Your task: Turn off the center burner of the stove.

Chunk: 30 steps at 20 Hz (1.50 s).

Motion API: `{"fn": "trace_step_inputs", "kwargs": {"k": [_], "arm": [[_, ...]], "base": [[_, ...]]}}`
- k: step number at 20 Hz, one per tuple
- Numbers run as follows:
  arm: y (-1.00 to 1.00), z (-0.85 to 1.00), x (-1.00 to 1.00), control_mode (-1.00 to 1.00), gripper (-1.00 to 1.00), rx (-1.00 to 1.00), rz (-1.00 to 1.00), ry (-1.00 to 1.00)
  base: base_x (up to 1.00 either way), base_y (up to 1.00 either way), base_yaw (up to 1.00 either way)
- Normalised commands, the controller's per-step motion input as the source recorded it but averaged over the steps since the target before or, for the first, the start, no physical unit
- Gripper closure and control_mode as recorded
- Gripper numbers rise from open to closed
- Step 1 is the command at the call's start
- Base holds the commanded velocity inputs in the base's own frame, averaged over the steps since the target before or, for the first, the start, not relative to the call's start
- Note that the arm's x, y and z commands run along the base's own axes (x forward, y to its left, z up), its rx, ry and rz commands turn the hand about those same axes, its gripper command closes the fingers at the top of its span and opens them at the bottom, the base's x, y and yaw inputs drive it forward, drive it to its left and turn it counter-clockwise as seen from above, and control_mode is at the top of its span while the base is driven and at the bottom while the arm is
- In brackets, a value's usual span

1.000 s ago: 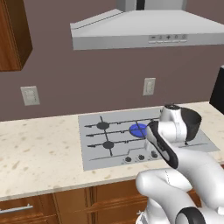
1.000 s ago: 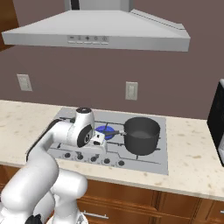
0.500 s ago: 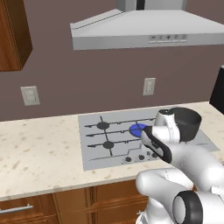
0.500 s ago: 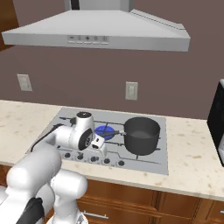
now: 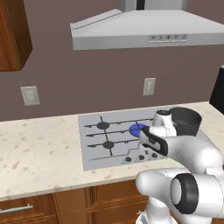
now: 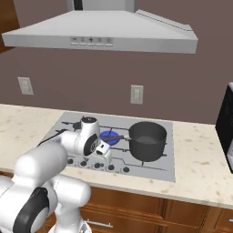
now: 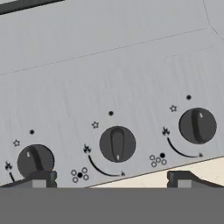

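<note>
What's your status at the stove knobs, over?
Gripper open, astride middle knob, not touching. Center burner blue, lit. Pot beside it, clear of knobs.

Flat light-grey stove (image 5: pixel 94 146) set into the bench toward its back edge, black grate lines and front knob row, with bright blue center burner (image 6: pixel 109 135) mid-panel, partly hidden.

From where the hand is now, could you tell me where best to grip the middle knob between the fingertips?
Grip the raised ridge across the middle knob, jaws either side of it, coming straight down onto the stove panel. The ridge gives flat faces; the round rim would slip.
</note>
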Motion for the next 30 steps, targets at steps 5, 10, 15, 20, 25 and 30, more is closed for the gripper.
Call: {"fn": "trace_step_inputs", "kwargs": {"k": [5,10,15,20,25,30], "arm": [[-0.01,-0.08,0.2,-1.0,-1.0,0.0,-0.06,0.0],[0.0,-0.18,0.17,-1.0,-1.0,0.0,-0.05,0.0],[-0.12,-0.11,0.0,-1.0,-1.0,0.0,-0.02,0.0],[-0.03,0.0,-0.08,-1.0,-1.0,0.0,-0.02,0.0],[0.0,0.0,-0.11,-1.0,-1.0,0.0,-0.03,0.0],[0.0,-0.01,-0.13,-1.0,-1.0,0.0,-0.04,0.0]], "base": [[0.0,0.0,0.0],[0.0,0.0,0.0],[0.0,0.0,0.0],[0.0,0.0,0.0],[0.0,0.0,0.0],[0.0,0.0,0.0]]}}
